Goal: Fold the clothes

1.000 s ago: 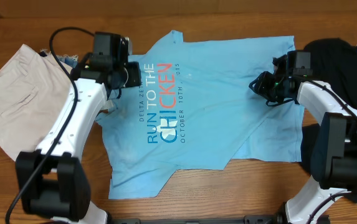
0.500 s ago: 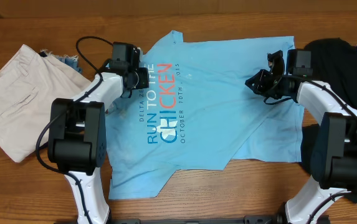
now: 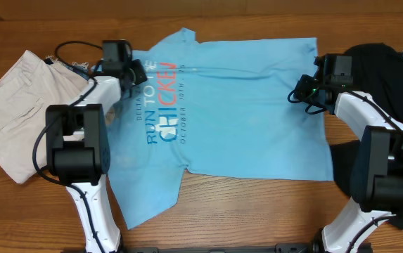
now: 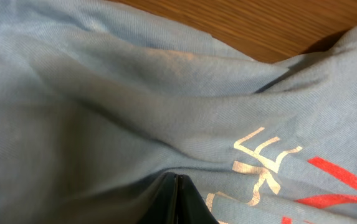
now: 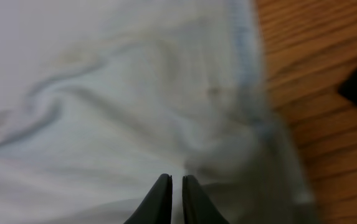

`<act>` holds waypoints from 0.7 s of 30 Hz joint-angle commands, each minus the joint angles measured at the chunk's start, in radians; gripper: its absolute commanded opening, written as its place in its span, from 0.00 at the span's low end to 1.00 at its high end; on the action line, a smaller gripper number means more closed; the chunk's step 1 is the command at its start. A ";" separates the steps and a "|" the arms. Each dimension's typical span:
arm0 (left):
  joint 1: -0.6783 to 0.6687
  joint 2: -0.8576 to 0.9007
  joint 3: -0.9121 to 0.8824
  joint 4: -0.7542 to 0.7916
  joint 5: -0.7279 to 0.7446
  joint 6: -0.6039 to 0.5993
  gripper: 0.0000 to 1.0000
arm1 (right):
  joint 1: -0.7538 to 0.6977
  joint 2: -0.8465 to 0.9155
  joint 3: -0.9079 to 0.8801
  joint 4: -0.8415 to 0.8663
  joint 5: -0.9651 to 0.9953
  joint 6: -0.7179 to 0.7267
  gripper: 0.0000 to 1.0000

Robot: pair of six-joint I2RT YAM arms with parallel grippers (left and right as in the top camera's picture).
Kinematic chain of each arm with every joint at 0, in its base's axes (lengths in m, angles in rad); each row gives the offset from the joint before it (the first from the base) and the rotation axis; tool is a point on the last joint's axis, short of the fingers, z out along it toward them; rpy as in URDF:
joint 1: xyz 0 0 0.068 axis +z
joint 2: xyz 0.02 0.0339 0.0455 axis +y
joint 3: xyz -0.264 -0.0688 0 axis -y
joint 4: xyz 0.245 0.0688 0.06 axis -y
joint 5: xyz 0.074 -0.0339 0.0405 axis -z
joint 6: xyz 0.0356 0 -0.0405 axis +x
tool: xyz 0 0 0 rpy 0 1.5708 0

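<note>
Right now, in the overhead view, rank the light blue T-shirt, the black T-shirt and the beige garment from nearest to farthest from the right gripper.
1. The light blue T-shirt: directly under the right gripper, in the middle.
2. The black T-shirt: close by, on the right side.
3. The beige garment: far left, clearly farthest.

Even overhead light; blurred right-wrist view

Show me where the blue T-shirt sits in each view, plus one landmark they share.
Overhead: blue T-shirt spread flat mid-frame.
Left wrist: fills nearly the whole frame, lettering at lower right.
Right wrist: covers the left and centre, its edge at right.
Shared landmark: the wooden table, bare beyond the shirt's edge in all three.
</note>
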 commanded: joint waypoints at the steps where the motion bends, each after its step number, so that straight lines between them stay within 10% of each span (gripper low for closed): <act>1: 0.009 0.060 0.047 -0.045 -0.017 0.000 0.05 | -0.001 0.064 0.000 0.026 0.093 0.039 0.11; 9: -0.018 0.060 0.095 -0.111 0.005 0.033 0.13 | -0.007 0.171 0.000 0.085 0.206 0.068 0.08; 14: -0.022 0.060 0.180 -0.217 0.056 0.096 0.54 | -0.089 0.172 0.024 0.086 0.345 0.093 0.06; 18: -0.022 0.058 0.277 -0.326 0.058 0.103 0.62 | -0.183 0.172 0.074 0.074 0.203 0.025 0.07; 21: -0.022 0.049 0.349 -0.385 0.100 0.135 0.64 | -0.233 0.161 0.133 0.006 0.030 -0.079 0.40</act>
